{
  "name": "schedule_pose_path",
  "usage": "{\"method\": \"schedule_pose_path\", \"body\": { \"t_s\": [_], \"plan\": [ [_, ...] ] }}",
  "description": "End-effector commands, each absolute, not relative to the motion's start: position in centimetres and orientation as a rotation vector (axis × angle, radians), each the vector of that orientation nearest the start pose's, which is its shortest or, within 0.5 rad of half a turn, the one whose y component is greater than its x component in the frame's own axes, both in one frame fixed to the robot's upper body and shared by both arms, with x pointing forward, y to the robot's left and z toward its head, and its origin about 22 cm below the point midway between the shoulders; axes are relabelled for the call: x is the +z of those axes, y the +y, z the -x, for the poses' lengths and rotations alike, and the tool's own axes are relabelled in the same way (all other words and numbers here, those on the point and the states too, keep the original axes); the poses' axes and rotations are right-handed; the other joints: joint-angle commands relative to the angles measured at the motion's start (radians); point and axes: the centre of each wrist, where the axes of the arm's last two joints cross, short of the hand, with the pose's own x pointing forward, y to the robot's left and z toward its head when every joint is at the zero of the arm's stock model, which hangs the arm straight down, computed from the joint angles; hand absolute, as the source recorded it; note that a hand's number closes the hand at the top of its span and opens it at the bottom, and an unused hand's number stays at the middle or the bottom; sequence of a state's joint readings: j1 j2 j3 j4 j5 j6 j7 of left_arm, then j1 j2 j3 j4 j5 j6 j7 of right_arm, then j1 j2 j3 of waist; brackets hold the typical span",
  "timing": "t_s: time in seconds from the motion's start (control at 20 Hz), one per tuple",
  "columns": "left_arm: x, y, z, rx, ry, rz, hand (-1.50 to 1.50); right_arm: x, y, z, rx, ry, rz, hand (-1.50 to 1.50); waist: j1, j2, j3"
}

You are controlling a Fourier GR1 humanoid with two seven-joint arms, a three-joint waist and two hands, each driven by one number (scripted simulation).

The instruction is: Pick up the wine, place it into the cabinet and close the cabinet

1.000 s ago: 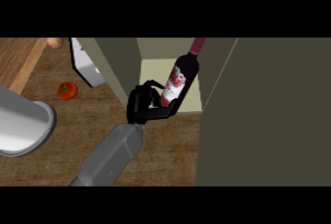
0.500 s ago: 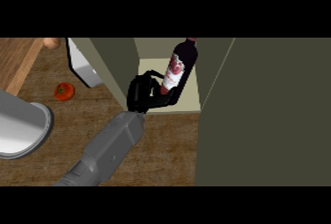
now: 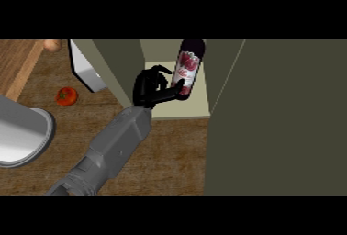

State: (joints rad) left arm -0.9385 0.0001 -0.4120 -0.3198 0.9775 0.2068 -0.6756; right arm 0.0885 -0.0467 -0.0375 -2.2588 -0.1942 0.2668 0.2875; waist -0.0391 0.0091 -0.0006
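grey pot point(image 3: 20, 137) at left edge | tomato point(image 3: 65, 96) on the wood counter point(image 3: 169, 156) | one hand point(image 3: 150, 86), which arm i cannot tell, fingers curled onto wine bottle point(image 3: 188, 69) | bottle upright inside open cabinet point(image 3: 177, 108) | cabinet door point(image 3: 278, 114) fills the right

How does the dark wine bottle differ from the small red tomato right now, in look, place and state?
The dark wine bottle with a red-patterned label is tall and slim; the small red tomato is low and round. The bottle stands in the open cabinet, the tomato lies out on the wooden counter. The bottle is touched by the robot hand; the tomato lies free. Both show red.
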Motion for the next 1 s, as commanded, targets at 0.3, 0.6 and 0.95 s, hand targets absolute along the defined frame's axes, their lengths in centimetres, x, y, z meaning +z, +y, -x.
{"method": "schedule_pose_path", "body": {
  "t_s": [0.3,0.6,0.95],
  "plan": [
    [-3.4,10.6,-38.5,0.256,-1.623,0.168,1.5,14.8,-24.7,-17.9,0.221,-1.898,-0.243,-1.5,-0.013,0.003,0.0],
    [-4.2,12.2,-38.7,0.382,-1.643,0.129,1.5,14.9,-24.3,-17.5,0.234,-1.913,-0.254,-1.5,-0.031,0.012,-0.001],
    [-1.7,12.7,-40.6,0.354,-1.781,0.096,-1.5,14.3,-24.6,-18.8,0.23,-1.907,-0.21,-1.5,-0.001,0.008,-0.001]
  ]
}}
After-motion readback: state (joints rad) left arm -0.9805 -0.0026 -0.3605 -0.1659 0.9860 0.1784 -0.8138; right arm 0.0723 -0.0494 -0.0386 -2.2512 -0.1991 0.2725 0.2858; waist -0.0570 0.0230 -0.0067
